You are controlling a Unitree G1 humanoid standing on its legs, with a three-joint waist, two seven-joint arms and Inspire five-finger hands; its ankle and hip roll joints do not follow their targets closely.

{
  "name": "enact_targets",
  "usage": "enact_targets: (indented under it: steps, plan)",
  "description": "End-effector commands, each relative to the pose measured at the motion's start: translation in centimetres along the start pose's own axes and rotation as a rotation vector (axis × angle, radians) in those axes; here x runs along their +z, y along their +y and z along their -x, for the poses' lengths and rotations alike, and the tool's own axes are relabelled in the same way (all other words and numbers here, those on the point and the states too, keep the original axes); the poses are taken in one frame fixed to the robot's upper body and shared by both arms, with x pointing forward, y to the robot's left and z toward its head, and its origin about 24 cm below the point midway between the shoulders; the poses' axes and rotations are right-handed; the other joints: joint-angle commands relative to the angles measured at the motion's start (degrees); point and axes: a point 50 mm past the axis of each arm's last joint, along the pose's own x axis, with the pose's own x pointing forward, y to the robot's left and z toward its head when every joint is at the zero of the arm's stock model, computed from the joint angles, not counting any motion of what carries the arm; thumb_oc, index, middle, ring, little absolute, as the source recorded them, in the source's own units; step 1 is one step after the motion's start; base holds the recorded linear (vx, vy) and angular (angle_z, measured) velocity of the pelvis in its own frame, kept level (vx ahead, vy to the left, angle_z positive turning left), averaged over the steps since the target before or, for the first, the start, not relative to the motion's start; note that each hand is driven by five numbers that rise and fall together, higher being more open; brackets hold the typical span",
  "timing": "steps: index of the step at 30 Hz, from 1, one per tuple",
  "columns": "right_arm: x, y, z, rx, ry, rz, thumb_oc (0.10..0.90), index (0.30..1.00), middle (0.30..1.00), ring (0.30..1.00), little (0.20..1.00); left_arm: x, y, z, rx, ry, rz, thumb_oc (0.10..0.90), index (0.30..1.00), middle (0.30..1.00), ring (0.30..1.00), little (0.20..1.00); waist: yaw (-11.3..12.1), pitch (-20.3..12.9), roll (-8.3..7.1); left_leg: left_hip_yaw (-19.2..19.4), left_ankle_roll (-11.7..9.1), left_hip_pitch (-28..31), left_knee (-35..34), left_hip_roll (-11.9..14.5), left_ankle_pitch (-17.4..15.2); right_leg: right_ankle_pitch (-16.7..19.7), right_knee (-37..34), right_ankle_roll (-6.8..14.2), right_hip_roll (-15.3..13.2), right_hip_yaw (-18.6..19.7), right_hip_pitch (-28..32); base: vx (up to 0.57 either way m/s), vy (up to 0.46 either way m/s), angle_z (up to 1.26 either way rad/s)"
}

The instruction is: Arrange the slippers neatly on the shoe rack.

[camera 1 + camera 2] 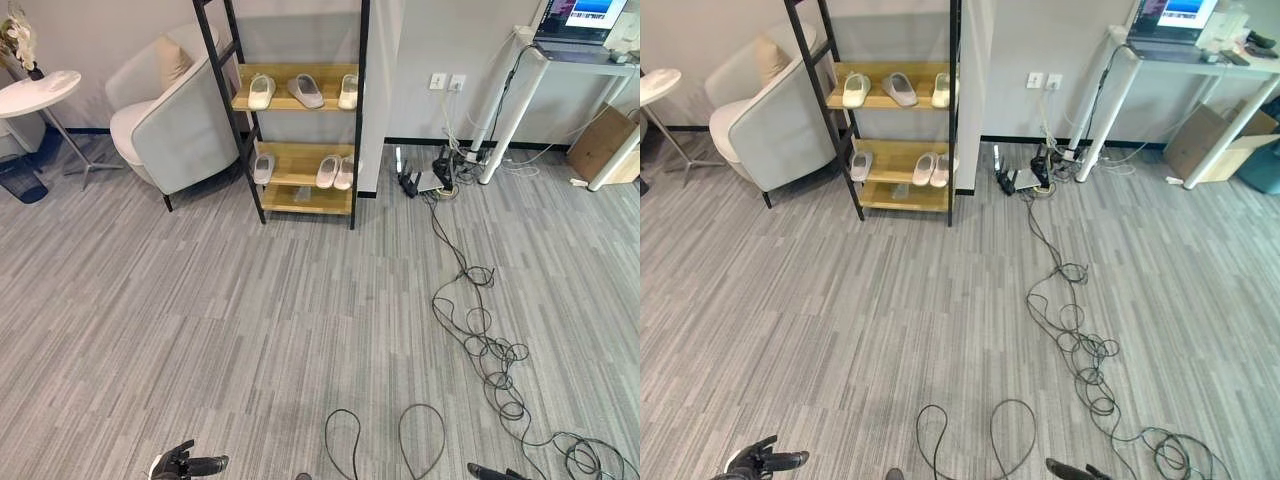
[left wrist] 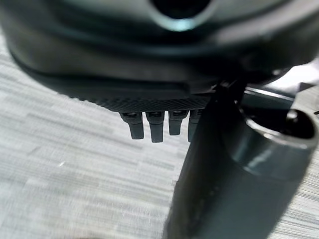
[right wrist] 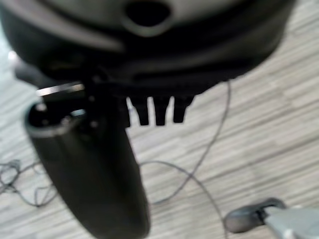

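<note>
- Left hand [image 1: 188,465] hangs low at the near edge of the head views, above the carpet [image 1: 250,320], fingers [image 2: 149,127] straight and relaxed, holding nothing.
- Right hand [image 1: 495,472] shows at the near right edge; in its wrist view its fingers [image 3: 154,110] point straight out over the carpet, empty.
- Slippers all sit on the shoe rack [image 1: 295,110], well apart from both hands, across the floor by the far wall.
- Upper shelf [image 1: 290,103] carries three: a pale slipper [image 1: 261,92] at the left, a grey slipper [image 1: 306,91] in the middle, turned at a slant, and a white slipper [image 1: 348,92] at the right.
- Lower shelf [image 1: 295,160] carries a grey one [image 1: 264,168] at the left and a white pair [image 1: 336,172] side by side, touching, at the right.
- Beside the rack on its left stands a light armchair [image 1: 170,110], and further left a round white table [image 1: 40,92].
- Thin black wires [image 1: 480,330] trail in loops over the carpet to the right of the rack, toward a white desk [image 1: 560,60] with a laptop [image 1: 580,20] on it.
</note>
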Motion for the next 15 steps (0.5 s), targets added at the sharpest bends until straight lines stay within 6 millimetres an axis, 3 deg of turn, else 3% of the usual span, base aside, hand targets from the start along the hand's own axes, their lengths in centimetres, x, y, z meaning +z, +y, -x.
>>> enact_targets:
  steps: [1, 6, 11, 12, 15]
  plan:
    - [-1.6, -1.3, 0.3, -0.041, 0.028, 0.09, 0.8, 0.9, 0.9, 0.9, 0.9, 0.9, -0.1, -0.2, 0.028, -0.022, 0.017, 0.8, 0.9, 0.9, 0.9, 0.9, 1.3, -1.7, -0.73, 0.5, -3.2, 2.4, 0.1, 2.8, -4.6, 0.4, 0.3, 7.8, -3.8, 1.9, -1.9, 0.0, 0.0, 0.0]
    - [-1.8, 0.0, 0.2, -0.001, 0.029, 0.15, 0.8, 0.9, 0.9, 0.9, 0.9, 0.6, -1.6, -0.1, -0.015, -0.004, -0.037, 0.8, 0.9, 0.9, 0.9, 0.9, 1.2, -1.7, -0.63, 0.4, -3.2, 2.4, 0.1, 2.8, -4.5, 0.4, 0.3, 7.7, -3.8, 1.9, -1.9, 0.0, 0.0, 0.0]
    - [-0.3, 0.7, 0.0, 0.014, -0.013, 0.195, 0.8, 0.9, 0.9, 0.9, 0.9, 1.4, -2.9, -0.2, -0.05, -0.02, -0.071, 0.8, 0.9, 0.9, 0.9, 0.9, 0.8, -1.2, -0.49, 0.5, -3.8, 1.5, 0.1, 3.1, -4.2, 0.5, 0.3, 7.7, -3.9, 1.4, -2.7, 0.0, -0.055, 0.02]
    - [0.5, 1.7, 0.0, 0.04, -0.042, 0.301, 0.8, 0.9, 0.9, 0.9, 0.9, 1.5, -3.6, -0.2, -0.068, -0.024, -0.088, 0.8, 0.9, 0.9, 0.9, 0.9, 0.8, -0.7, -0.58, 0.4, -4.0, 1.4, 0.1, 3.7, -4.3, 0.5, 0.3, 7.3, -3.6, 1.6, -2.8, 0.02, -0.112, -0.01]
    - [2.1, 4.6, 0.1, 0.119, -0.116, 0.402, 0.8, 0.9, 0.9, 0.9, 0.9, 2.2, -4.4, -0.2, -0.085, -0.043, -0.092, 0.8, 0.9, 0.9, 0.9, 0.9, 1.3, 0.8, -1.43, 0.3, -4.6, 1.3, 1.3, 5.3, -4.5, 0.1, 0.9, 6.2, -2.5, 2.1, -3.4, 0.03, -0.173, -0.02]
